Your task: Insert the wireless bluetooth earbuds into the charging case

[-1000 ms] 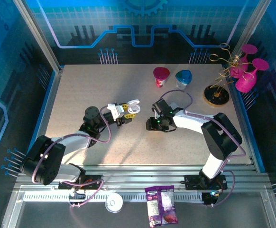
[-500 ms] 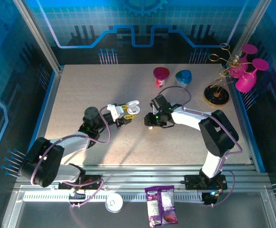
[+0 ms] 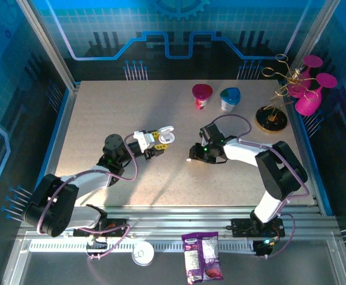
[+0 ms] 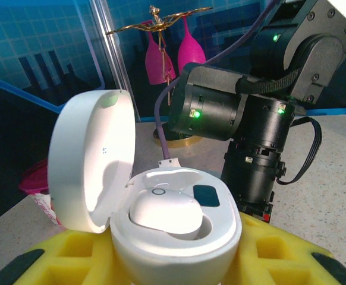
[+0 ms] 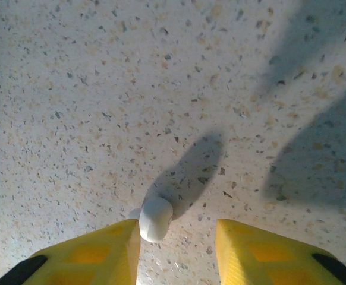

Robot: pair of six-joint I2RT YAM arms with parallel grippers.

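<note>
**Right wrist view.** The fingers (image 5: 110, 249) of the right gripper (image 5: 177, 233) are partly open and pinch nothing. A loose earbud (image 5: 156, 218) lies on the speckled table (image 5: 161, 89), touching the inner edge of the finger at 7 o'clock and well off the midline of the gap.

**Left wrist view.** The left gripper (image 4: 176, 264) pinches the charging case (image 4: 179, 240) between its yellow pads. The lid (image 4: 90, 160) is swung open toward 10 o'clock. A seated earbud (image 4: 164, 214) fills one well, and the dark empty socket (image 4: 205, 195) sits at 2 o'clock from it.

**Risk.** Closing from this offset would probably push the rounded piece sideways or squirt it out, because only one finger meets it first. A skewed pinch would also leave the stem misaligned with the socket.

**Views compared.** The overhead view places the right gripper (image 3: 197, 156) at 4 o'clock from the left gripper (image 3: 155, 142), near it but apart. At that size, neither the finger contact nor the case interior can be made out. Only the wrist cameras show those, and the left one also hints at the spacing between the arms.
</note>
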